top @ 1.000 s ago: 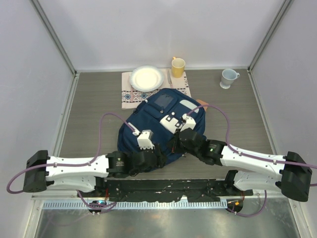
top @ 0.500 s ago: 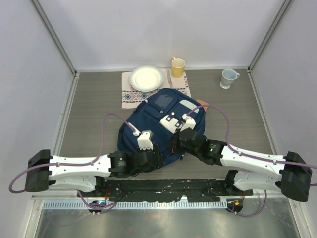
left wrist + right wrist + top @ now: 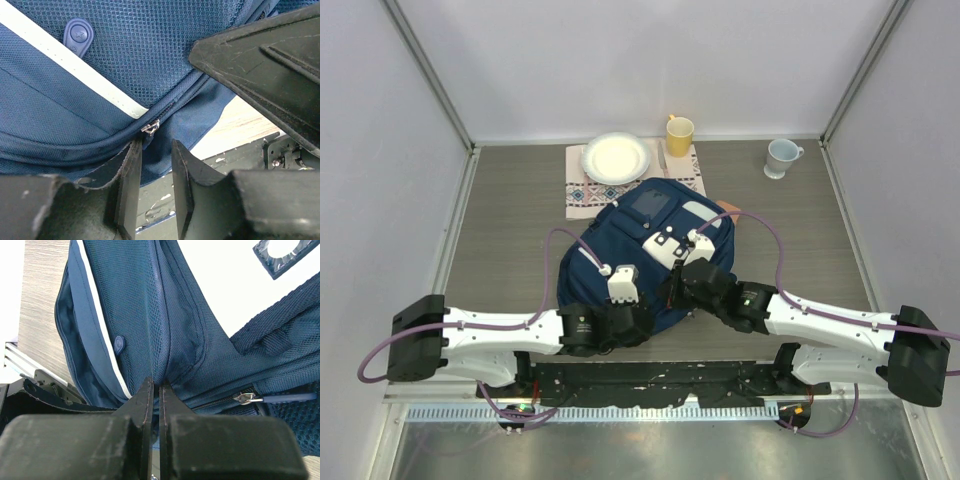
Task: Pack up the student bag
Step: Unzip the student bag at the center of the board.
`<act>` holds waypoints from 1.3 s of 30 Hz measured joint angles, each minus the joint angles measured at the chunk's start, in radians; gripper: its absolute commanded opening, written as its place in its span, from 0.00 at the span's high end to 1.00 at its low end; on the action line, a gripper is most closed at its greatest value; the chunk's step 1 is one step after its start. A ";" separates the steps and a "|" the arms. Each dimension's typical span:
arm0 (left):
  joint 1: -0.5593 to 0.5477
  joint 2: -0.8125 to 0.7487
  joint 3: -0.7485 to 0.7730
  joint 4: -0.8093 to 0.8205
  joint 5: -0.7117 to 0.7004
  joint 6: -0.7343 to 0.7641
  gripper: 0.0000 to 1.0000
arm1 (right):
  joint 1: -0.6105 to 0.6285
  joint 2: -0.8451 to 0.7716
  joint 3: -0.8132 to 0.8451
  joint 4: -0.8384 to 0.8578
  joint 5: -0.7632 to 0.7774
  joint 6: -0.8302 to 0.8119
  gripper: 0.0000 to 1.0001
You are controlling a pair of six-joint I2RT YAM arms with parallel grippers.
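The student bag (image 3: 655,225) is a navy backpack lying in the middle of the table. It fills the left wrist view (image 3: 100,75) and the right wrist view (image 3: 180,330). My right gripper (image 3: 676,290) is at the bag's near edge, shut on a fold of its mesh fabric (image 3: 156,384). A metal zipper pull (image 3: 247,398) lies just right of it. My left gripper (image 3: 640,318) is at the bag's near left edge. Its jaws are open with a narrow gap (image 3: 156,150). A small zipper pull (image 3: 150,127) sits just beyond the tips, by the left finger (image 3: 131,175).
A patterned placemat (image 3: 582,190) lies behind the bag and carries a white plate (image 3: 616,157). A yellow cup (image 3: 679,133) and a pale mug (image 3: 781,156) stand at the back. The black rail (image 3: 650,378) runs along the near edge. The right gripper's body (image 3: 260,65) crowds the left wrist view.
My left arm has shifted right and brought its gripper closer to the bag's near edge. The right gripper and the bag have not moved.
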 measured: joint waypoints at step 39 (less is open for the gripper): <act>-0.014 0.052 -0.025 0.055 -0.185 -0.228 1.00 | -0.005 -0.008 0.000 0.010 -0.004 -0.018 0.99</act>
